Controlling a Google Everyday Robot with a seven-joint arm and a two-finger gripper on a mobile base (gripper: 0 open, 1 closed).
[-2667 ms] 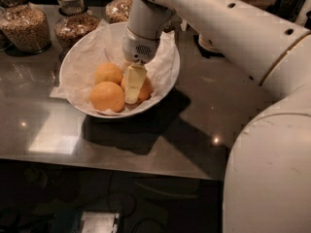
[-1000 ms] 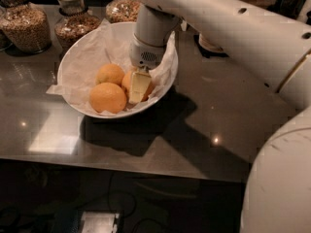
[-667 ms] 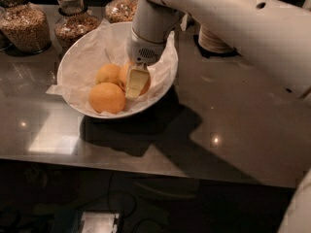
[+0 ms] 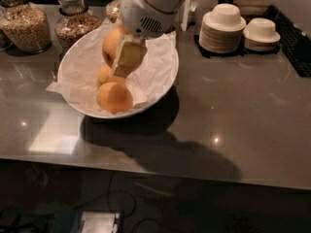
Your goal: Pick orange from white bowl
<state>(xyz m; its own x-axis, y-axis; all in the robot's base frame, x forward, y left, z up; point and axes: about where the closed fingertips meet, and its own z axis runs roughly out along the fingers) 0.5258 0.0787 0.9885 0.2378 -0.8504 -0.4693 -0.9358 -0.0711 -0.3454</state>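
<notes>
counter [image 4: 252, 115]: dark grey slab spreading out under my jaws in every direction.
white bowl [image 4: 167, 79]: wide and shallow, directly below my jaws; its rim runs round them on all sides.
paper lining [image 4: 80, 74]: crumpled white sheet in the bowl, lying below and to the left of my jaws.
gripper [image 4: 121, 66]: hangs from my wrist over the middle of the bowl, angled down and to the left. the near finger lies across the fruit's front and the far finger is hidden behind it. i judge the jaws to be pinching the orange.
orange [image 4: 111, 43]: between my jaws, tight up under the wrist, above the bowl floor and apart from the fruit below.
large pale fruit [image 4: 114, 97]: just below my fingertips, resting on the paper.
small yellowish fruit [image 4: 104, 74]: just beside my fingertips on the left, also on the paper.
step in hand: the lift out of the bowl, as i judge it.
doing it well: keep the squeeze steady, since a round skin can roll between flat pads. rise straight up until my fingertips are clear of the two loose fruits and the rim. only then travel sideways, and watch that the paper does not snag.
pointing and long axis: the orange is near enough a ball, so it has no long axis worth naming. i cannot tell where the stem end faces.
</notes>
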